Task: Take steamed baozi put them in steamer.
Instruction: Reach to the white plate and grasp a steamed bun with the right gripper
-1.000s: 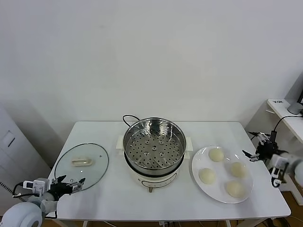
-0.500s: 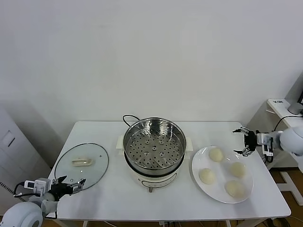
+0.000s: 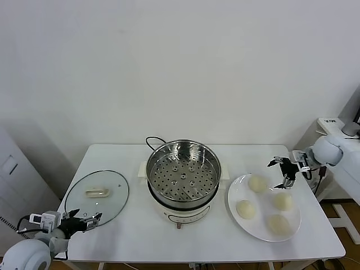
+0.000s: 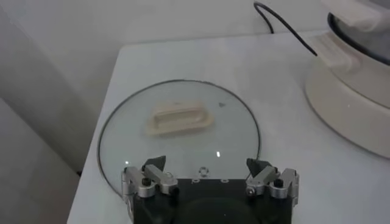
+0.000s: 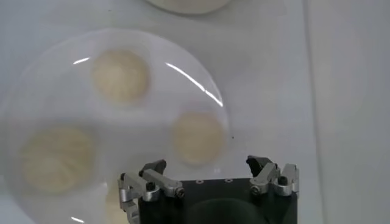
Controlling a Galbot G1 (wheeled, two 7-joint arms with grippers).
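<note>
Right gripper [image 3: 283,172] hung with fingers spread, empty, over the plate's [image 3: 292,228] far edge, nearest baozi [image 3: 257,183] just inboard toward the steamer [image 3: 183,179]; left gripper [image 3: 84,219] sat parked, also spread.

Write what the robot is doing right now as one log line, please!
right gripper: open, above plate edge near baozi | baozi on plate: four | steamer: empty, lid off | left gripper: open, parked by glass lid

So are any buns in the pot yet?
Not yet. The steamer tray is bare and all four baozi sit on the white plate. The right gripper, jaws open, hovers by the plate's far edge. The left gripper waits near the glass lid.
</note>
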